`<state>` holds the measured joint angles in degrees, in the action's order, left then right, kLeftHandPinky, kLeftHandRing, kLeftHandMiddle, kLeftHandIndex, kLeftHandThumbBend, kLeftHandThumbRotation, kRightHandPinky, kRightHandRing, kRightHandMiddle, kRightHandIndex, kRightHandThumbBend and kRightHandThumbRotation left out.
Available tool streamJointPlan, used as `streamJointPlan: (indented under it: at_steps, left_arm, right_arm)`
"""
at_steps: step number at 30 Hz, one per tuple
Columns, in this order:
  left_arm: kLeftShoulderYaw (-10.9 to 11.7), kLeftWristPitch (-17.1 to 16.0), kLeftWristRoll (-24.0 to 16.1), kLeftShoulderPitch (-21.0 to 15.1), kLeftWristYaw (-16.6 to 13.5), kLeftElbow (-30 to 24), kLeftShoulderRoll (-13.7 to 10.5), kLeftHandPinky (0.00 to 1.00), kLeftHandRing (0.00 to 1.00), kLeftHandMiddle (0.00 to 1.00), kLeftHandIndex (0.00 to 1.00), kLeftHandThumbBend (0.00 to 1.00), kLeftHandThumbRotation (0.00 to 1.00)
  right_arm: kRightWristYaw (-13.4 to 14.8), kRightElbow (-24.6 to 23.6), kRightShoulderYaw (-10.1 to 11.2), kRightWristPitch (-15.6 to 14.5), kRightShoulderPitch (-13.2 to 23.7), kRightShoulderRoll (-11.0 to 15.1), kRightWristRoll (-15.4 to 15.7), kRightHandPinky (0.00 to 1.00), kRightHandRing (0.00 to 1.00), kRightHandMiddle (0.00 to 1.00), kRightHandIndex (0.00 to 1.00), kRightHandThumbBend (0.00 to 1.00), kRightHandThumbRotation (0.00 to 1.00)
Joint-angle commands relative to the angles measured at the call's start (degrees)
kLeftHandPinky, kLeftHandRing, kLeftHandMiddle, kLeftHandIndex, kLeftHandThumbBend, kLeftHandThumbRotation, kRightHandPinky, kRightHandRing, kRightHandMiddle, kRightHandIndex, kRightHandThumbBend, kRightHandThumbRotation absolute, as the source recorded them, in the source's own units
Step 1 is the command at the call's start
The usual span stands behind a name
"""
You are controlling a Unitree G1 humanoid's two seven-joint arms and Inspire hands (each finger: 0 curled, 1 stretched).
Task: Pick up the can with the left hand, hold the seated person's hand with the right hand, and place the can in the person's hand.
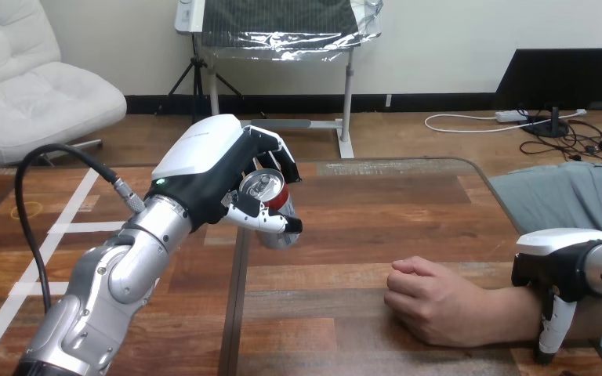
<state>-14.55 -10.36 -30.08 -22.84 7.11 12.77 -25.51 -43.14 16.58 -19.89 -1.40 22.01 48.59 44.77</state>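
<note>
Wooden table (360, 235), person's hand (431, 301) resting closed on it at the right, right hand (558, 262) clasped over the person's wrist (520, 313), can (263, 189) raised above the table well left of them, gripped in the curled fingers of the left hand (204, 160)

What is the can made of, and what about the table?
The can in the left hand looks like metal: its top is silvery and shiny, and its side is mostly silver with a red band near the top. The table looks like wood, with brown grain in planks and a glossy finish.
</note>
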Motion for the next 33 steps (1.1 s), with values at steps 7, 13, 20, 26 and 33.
streamJointPlan:
  at_steps: [7, 13, 20, 26, 33]
  left_arm:
    - [1.9, 0.5, 0.6, -3.8, -0.7, -1.4, 0.4, 0.33, 0.39, 0.47, 0.51, 0.58, 0.00]
    - [1.8, 0.3, 0.6, -3.9, -1.0, -1.1, 0.5, 0.33, 0.39, 0.47, 0.51, 0.58, 0.00]
    - [1.6, 0.0, 0.5, -4.0, -1.1, -0.8, 0.4, 0.33, 0.39, 0.48, 0.51, 0.58, 0.00]
    - [1.6, -0.4, 0.6, -4.2, -1.3, -0.3, 0.5, 0.34, 0.40, 0.48, 0.51, 0.58, 0.00]
    - [1.6, -0.5, 0.7, -4.4, -1.2, 0.0, 0.7, 0.34, 0.40, 0.48, 0.51, 0.58, 0.00]
  right_arm:
    - [0.8, -0.1, -1.0, -0.3, -3.0, -2.2, -1.8, 0.38, 0.48, 0.55, 0.48, 0.69, 0.00]
    - [0.7, -1.3, -1.0, -0.3, -3.7, -1.6, -1.7, 0.37, 0.48, 0.55, 0.48, 0.69, 0.00]
    - [0.0, -2.9, -0.4, -2.5, -4.6, -1.6, -1.9, 0.34, 0.45, 0.53, 0.48, 0.67, 0.00]
    - [0.3, -4.1, 0.2, -3.4, -5.5, -1.2, -2.3, 0.33, 0.43, 0.52, 0.49, 0.67, 0.00]
    - [0.1, -6.2, 1.2, -4.2, -6.4, -0.3, -3.0, 0.29, 0.39, 0.49, 0.49, 0.67, 0.00]
